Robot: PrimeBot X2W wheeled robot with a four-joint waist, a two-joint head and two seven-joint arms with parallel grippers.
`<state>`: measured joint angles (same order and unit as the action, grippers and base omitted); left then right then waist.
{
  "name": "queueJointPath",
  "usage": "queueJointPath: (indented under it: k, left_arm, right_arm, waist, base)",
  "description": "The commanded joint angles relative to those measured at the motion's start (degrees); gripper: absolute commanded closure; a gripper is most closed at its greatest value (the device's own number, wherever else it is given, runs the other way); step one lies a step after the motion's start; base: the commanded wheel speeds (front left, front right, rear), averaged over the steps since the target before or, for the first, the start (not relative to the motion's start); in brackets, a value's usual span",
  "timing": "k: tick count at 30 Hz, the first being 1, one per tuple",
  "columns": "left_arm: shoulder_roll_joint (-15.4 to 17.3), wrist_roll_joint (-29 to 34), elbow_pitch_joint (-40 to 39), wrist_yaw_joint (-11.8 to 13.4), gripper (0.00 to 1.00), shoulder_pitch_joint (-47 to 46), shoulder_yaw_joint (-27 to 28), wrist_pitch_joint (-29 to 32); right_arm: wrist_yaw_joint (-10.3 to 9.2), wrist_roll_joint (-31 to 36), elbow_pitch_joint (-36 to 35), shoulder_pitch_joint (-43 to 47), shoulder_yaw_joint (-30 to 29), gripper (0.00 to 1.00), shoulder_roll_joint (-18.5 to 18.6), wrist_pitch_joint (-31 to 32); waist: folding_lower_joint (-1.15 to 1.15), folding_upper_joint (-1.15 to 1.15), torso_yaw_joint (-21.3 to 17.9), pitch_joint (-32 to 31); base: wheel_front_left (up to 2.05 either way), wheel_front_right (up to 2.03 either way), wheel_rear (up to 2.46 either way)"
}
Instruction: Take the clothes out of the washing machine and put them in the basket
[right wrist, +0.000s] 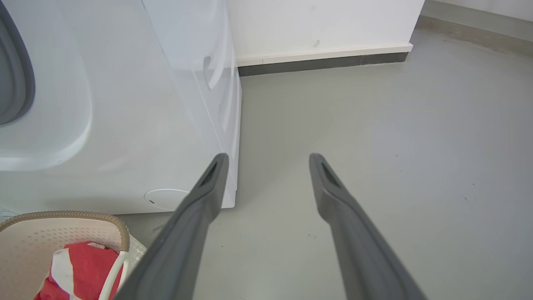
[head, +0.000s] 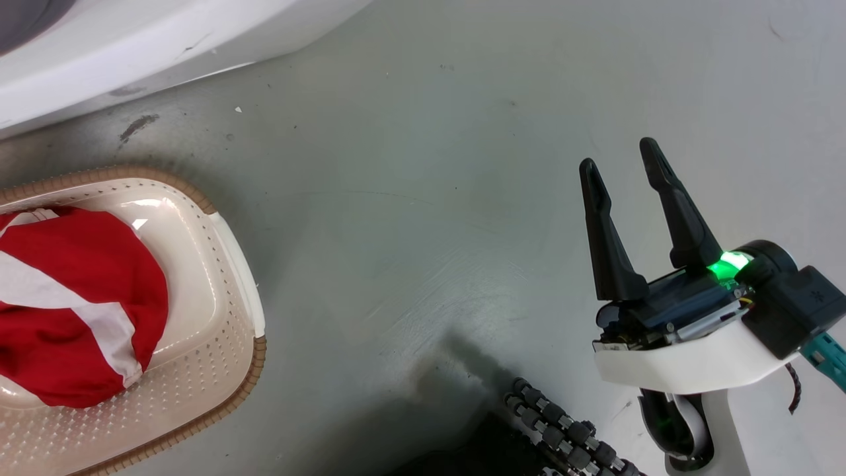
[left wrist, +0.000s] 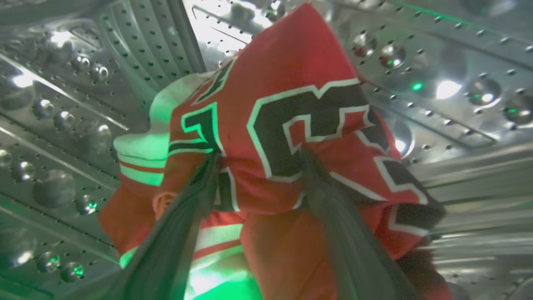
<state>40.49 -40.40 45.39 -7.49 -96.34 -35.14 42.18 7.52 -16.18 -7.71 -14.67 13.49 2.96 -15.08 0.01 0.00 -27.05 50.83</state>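
washing machine (right wrist: 125,104): white body fills the left half of the right wrist view, and a strip of it runs along the upper left of the head view. basket is parked right at its foot, probably to keep the carry short.
drum (left wrist: 458,125): perforated steel all round in the left wrist view, so the left arm is reaching inside it.
basket (head: 231,277): lower left of the head view, on the grey floor close to the machine front, open side up to take drops.
numbered jersey (left wrist: 291,83): centre of the left wrist view, inside the drum, heaped with the black-and-white number facing the camera.
red garment (head: 79,264): already in the basket, crumpled, white stripe across it.
right gripper (head: 618,155): right of the head view, over bare floor, well apart from the basket. fingers spread wide, nothing between them. looks parked out of the way.
left gripper (left wrist: 261,156): fingers (left wrist: 179,241) spread about as wide as the right pair, tips pushed into the jersey with a ridge of cloth between them. reads as set to pinch, not yet clamped.
task: one piece binned, the jersey not yet out.
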Motion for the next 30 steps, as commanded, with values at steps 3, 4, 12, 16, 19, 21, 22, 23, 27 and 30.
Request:
queueJointPath:
  k: [3, 4, 12, 16, 19, 21, 22, 23, 27, 30]
  left_arm:
    - [-0.2, 1.0, 2.4, 0.1, 0.0, -0.3, -1.3, 0.7]
    - [-0.1, 1.3, 3.0, 0.1, 0.0, -0.3, -1.8, 0.8]
    - [0.6, 0.4, 4.6, 0.1, 1.0, -1.8, -3.8, -0.3]
    - [1.7, 0.4, 4.6, 0.1, 1.0, -2.5, -4.3, -4.1]
    - [2.4, 0.2, 3.7, 0.1, 1.0, -2.4, -5.0, -7.9]
    - [2.4, -0.3, 3.4, 0.1, 1.0, -1.6, -5.3, -11.2]
    - [2.3, -0.6, 3.4, 0.1, 1.0, -1.1, -5.5, -12.9]
    - [2.1, -1.0, 3.6, 0.1, 1.0, -0.6, -5.5, -14.6]
    - [1.8, -2.1, 3.9, 0.1, 1.0, 1.4, -6.3, -19.5]
    - [1.1, -3.7, 4.3, 0.1, 1.0, 3.9, -6.9, -24.3]
  right_arm:
    - [-0.05, -0.8, -0.7, 0.7, -0.2, 0.0, -0.2, -0.1]
    - [-0.05, -0.7, -0.8, 0.8, -0.2, 0.0, -0.2, -0.1]
    - [-0.06, -0.8, -0.7, 0.2, -0.6, 0.0, -0.2, -0.1]
    - [-0.05, -0.7, -0.5, -1.2, -0.3, 0.0, -0.2, -0.1]
    - [-0.05, -0.4, -0.1, -2.2, -0.1, 0.0, -0.2, -0.1]
    - [-0.05, 0.1, 0.3, -2.5, -0.6, 0.0, -0.2, -0.1]
    - [-0.05, 0.5, 0.5, -2.8, -0.8, 0.0, -0.2, -0.1]
    - [-0.05, 0.9, 0.6, -3.1, -1.2, 0.0, -0.2, -0.1]
    - [-0.05, 2.3, 1.1, -3.1, -2.2, 0.0, -0.2, -0.1]
    - [-0.05, 3.7, 1.8, -2.7, -3.3, 0.0, -0.1, -0.1]
  waist:
    - [-0.01, 0.0, -0.1, 0.1]
    - [-0.01, 0.0, -0.1, 0.2]
    - [-0.01, 0.0, 0.2, 0.8]
    - [-0.01, 0.0, 0.2, 0.4]
    - [-0.01, 0.0, 0.2, -0.2]
    - [-0.01, 0.0, 0.8, -1.1]
    - [-0.01, 0.0, 1.4, -1.6]
    - [-0.01, 0.0, 1.9, -2.1]
    - [-0.01, 0.0, 3.5, -4.2]
    - [-0.01, 0.0, 5.3, -6.9]
  base:
    - [0.0, 0.0, 0.0]
    - [0.0, 0.0, 0.0]
    - [0.0, 0.0, 0.0]
    - [0.0, 0.0, 0.0]
    - [0.0, 0.0, 0.0]
    - [0.0, 0.0, 0.0]
    - [0.0, 0.0, 0.0]
    - [0.0, 0.0, 0.0]
    - [0.0, 0.0, 0.0]
    - [0.0, 0.0, 0.0]
